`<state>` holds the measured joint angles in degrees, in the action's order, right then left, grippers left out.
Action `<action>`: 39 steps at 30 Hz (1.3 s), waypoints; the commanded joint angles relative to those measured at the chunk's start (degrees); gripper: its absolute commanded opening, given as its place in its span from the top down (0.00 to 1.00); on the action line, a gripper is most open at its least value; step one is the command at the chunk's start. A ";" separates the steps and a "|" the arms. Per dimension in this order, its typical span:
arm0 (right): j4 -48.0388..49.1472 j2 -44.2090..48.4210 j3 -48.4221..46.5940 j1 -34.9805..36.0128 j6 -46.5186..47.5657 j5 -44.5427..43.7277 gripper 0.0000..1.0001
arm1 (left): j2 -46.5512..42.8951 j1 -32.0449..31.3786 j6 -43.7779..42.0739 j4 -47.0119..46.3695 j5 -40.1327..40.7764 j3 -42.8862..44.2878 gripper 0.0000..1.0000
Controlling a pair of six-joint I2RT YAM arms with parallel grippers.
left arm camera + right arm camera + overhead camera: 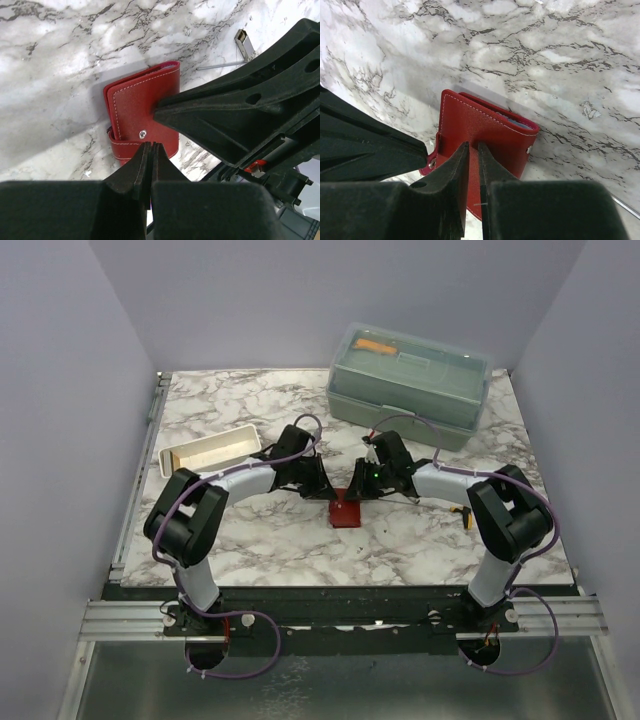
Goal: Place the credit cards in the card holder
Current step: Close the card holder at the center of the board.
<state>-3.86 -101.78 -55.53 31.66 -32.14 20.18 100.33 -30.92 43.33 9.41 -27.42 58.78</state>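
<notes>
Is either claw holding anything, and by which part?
Perhaps the wallet: the left claw is shut at its edge by the snap, but a pinch cannot be told. The right claw stands slightly open over it.

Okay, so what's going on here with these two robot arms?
Both arms meet at the small dark-red folding card holder, which lies closed on the marble table. The left end effector is shut, with its tip at the holder's strap edge; I cannot tell whether it pinches anything. The right end effector sits over the red cover, open only a sliver. The long white tray and the pale-green lidded plastic box stand untouched farther back.
</notes>
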 commanded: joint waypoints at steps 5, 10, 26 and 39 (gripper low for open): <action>-0.01 -1.10 2.44 0.16 -0.94 0.90 0.84 | 3.12 -1.02 -2.63 2.48 1.53 3.57 1.00; -0.18 -1.80 2.14 0.16 -1.00 1.05 0.84 | 3.60 -1.91 -4.01 4.79 3.04 4.45 1.00; 0.82 -2.77 2.75 0.16 -1.57 1.90 0.85 | 4.14 -3.18 -2.58 4.93 7.77 5.90 1.00; 1.04 -2.90 3.18 0.15 -1.79 2.15 0.85 | 4.96 -4.72 -2.15 4.59 8.66 5.77 1.00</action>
<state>-0.91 -102.10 -54.30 31.38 -33.69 21.82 104.29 -34.50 40.91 13.52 -20.64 63.64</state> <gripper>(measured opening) 0.148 0.019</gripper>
